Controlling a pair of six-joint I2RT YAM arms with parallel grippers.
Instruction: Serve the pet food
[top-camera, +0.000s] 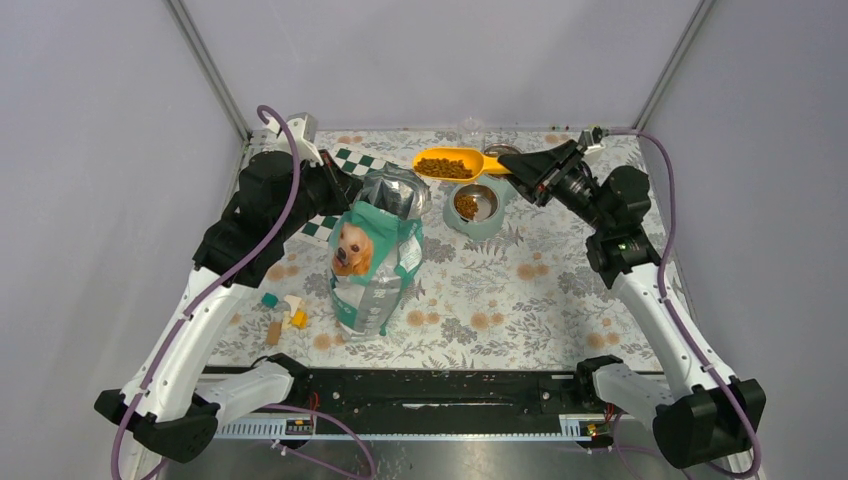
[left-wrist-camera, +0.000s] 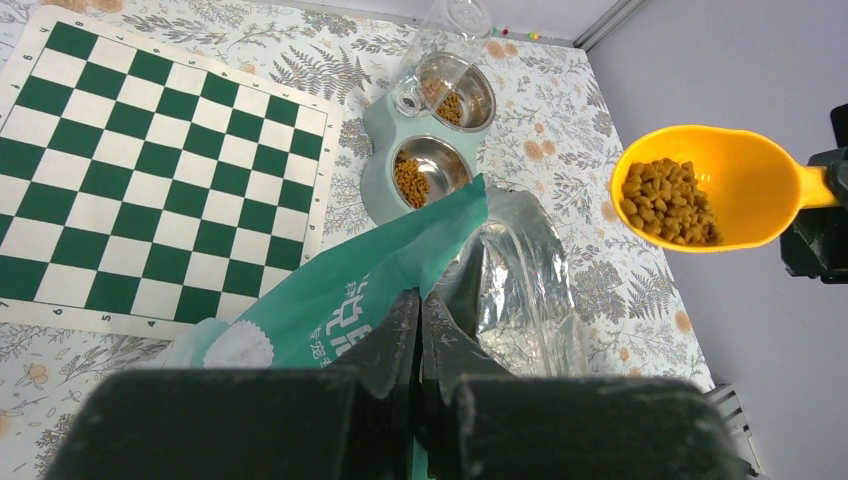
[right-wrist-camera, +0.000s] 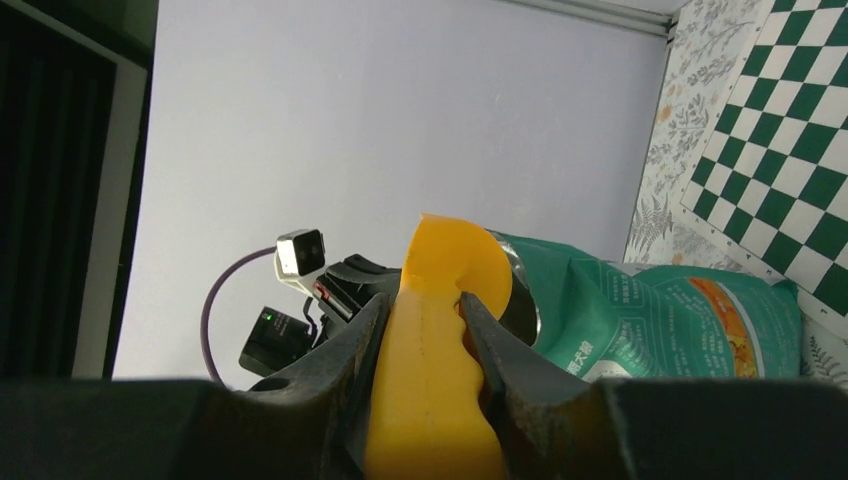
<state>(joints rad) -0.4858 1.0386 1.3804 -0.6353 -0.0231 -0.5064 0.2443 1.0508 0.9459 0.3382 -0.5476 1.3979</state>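
Between the fingers of my right pincer sits the handle of the orange scoop. The jaws are partly closed and clamp the plastic from both sides, with the bowl end pointing away from me and held level in the air. In that bowl end lies the kibble, a loose heap of small brown pellets up close to the rim. It is light, dry stuff that rolls and pours at the slightest tilt, and I judge it cannot be pinched by fingers like mine. The only sound place to hold it is where I have it, by the stiff handle, mouth up until the tipping point. The smooth plastic may twist in my grip, so I would turn the wrist slowly. Just beyond and below is the pale green feeder. Its near bowl already has some pellets, and so does its far bowl. From these views I cannot tell which one the scoop hangs over. My left pincer is fully shut on the top edge of the teal bag, which stands upright with its mouth open.
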